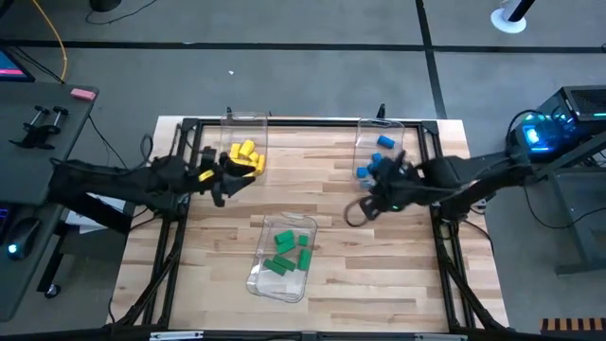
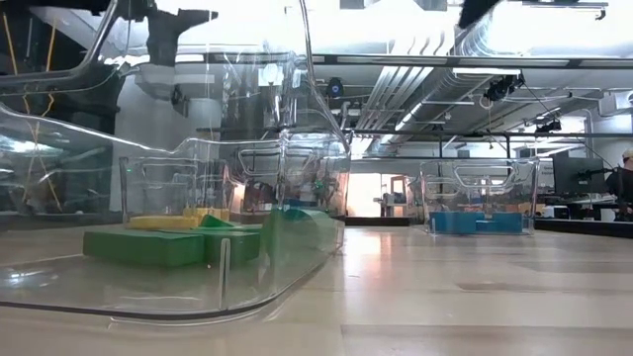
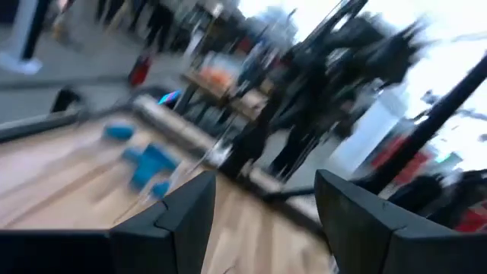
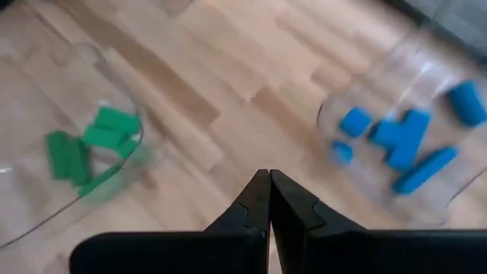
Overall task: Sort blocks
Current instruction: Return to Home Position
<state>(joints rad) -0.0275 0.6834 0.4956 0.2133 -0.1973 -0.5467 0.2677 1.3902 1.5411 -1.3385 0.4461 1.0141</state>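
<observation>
Jaws apart on L gripper point(image 3: 262, 190), closed on R gripper point(image 4: 269, 177), both hovering.

floor point(image 1: 312, 28) plain grey, black lines point(image 1: 428, 38) across it | table point(image 1: 331, 218) light wood planks | dark desk point(image 1: 38, 123) off its left edge, pink thing point(image 1: 83, 93) on it | blue-lit box point(image 1: 544, 133) off the right | ceiling ducts point(image 2: 495, 44), bright lights

Yellow blocks point(image 1: 246, 157) piled far-left, blue blocks point(image 1: 385, 141) far-right, green blocks point(image 1: 287, 254) near-centre, each group apparently inside its own clear bin point(image 1: 270, 287).
</observation>
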